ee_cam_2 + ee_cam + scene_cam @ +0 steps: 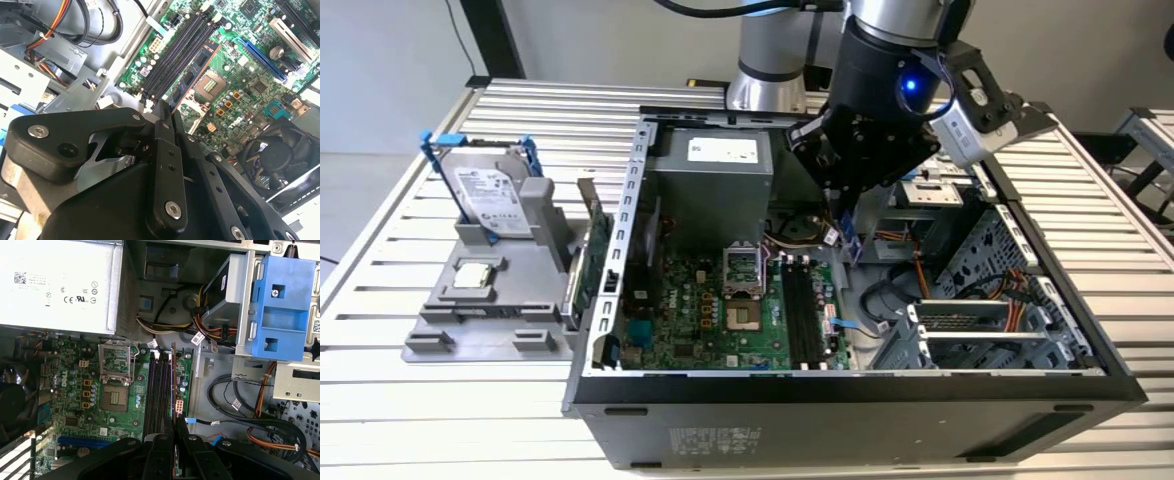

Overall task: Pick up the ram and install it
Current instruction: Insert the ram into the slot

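Arm: silver and black arm (881, 60) comes down from the upper middle of the exterior view into the open case.
Gripper: black gripper (176, 427) is clenched on the ram, with one finger on each flat face, as seen in both wrist views.
Ram: dark stick (192, 75) with black chips and a copper-coloured edge, held by one end. The rest sticks out past the fingertips.
Ram position: over the green board (707, 320), lined up lengthwise with the memory slots (157, 390) and close beside them. I can't tell if it touches a slot.
Memory slots: two long black slots side by side, next to the processor socket (116, 397).
Case: black tower (854, 410) lying on its side, open face up, centre of the exterior view, on a slatted metal table (400, 400).
Power supply: grey box (55, 285) with a white label, at the far end of the case.
Fan: black fan (282, 155), just beside the board's edge.
Drive bracket: blue plastic bracket (282, 305) — on the grey metal cage, orange and black cables near it.
Green card: standing upright (594, 265) just outside the case wall on the exterior view's left.
Stand: grey plastic stand (487, 300) on the exterior view's left — a hard drive (494, 195) stands upright in it.
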`<state>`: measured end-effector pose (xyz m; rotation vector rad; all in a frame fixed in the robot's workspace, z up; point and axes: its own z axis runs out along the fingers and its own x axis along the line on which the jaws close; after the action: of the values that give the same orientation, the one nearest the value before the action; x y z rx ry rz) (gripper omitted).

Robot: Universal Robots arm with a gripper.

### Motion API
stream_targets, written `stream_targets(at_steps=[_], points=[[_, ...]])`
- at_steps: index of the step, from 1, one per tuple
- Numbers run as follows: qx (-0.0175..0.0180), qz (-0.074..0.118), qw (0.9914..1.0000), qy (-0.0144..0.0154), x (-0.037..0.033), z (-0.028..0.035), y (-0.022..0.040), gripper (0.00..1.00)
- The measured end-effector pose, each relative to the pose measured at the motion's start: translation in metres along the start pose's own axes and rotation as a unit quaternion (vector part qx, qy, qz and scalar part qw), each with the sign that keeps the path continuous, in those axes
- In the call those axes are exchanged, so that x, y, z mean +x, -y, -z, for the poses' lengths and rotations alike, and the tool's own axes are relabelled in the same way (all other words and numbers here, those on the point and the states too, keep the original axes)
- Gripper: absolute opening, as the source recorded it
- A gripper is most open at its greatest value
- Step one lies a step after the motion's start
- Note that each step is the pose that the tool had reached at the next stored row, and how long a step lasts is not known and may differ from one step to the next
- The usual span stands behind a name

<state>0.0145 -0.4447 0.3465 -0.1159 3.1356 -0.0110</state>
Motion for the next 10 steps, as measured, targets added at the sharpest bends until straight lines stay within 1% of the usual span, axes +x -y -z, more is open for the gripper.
stream_targets(at_steps=[10], points=[[-0.0002, 0.000, 1.00000, 0.0000, 0.0000, 0.0000, 0.0000, 0.00]])
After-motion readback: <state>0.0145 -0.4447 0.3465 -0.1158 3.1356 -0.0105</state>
